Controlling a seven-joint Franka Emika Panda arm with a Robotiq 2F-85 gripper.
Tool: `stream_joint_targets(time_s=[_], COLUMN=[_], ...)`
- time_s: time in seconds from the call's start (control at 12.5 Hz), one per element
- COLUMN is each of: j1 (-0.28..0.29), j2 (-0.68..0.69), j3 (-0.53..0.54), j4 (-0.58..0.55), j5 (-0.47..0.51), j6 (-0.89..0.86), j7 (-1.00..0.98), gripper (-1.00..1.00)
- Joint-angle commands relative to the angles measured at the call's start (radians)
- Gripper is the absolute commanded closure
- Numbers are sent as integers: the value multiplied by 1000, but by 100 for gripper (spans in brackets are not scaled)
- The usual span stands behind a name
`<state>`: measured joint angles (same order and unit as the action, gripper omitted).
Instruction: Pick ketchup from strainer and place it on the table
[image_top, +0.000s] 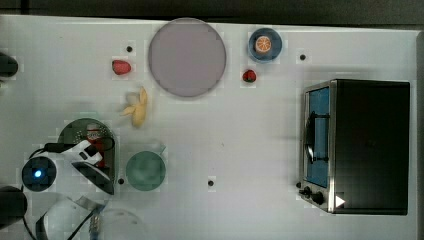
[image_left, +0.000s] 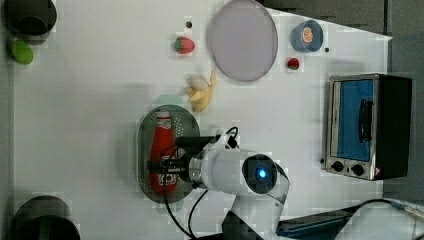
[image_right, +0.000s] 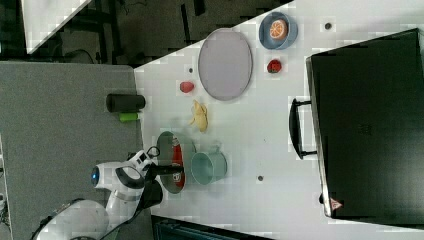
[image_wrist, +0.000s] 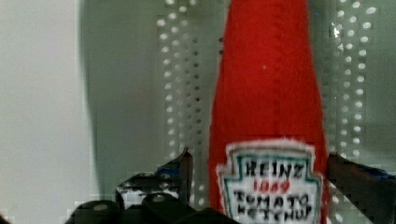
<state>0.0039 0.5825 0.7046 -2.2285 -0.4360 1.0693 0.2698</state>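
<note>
Ketchup (image_wrist: 266, 116) lies between the open hand's (image_wrist: 259, 179) fingers.

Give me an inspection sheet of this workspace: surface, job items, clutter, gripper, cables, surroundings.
Surface: white table with a few small dark holes.
Job's things: ketchup lies flat in the strainer, not yet lifted.
Clutter: grey plate, green bowl, banana, two strawberries, blue bowl holding an orange slice, toaster oven.
Gripper: gripper open, fingers straddling the bottle at its label.
Cables: black cable loops from the wrist across the table.
Surroundings: dark cylinders and a green object at the table's edge.
</note>
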Motion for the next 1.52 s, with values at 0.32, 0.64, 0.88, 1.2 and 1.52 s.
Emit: stream_joint_targets(time_s=[0.32, 0.64, 0.88, 1.2, 1.52], j1=[61, 14, -62, -151, -238], j2=[39, -70, -201, -355, -429], j3=[-31, 40, 136, 202, 172], j4=[66, 46, 52, 118, 239], j5=[-31, 12, 169, 368, 499], j6=[15, 7, -36, -238, -505], j7=[97, 97, 97, 26, -213], gripper=[-21, -21, -21, -21, -21])
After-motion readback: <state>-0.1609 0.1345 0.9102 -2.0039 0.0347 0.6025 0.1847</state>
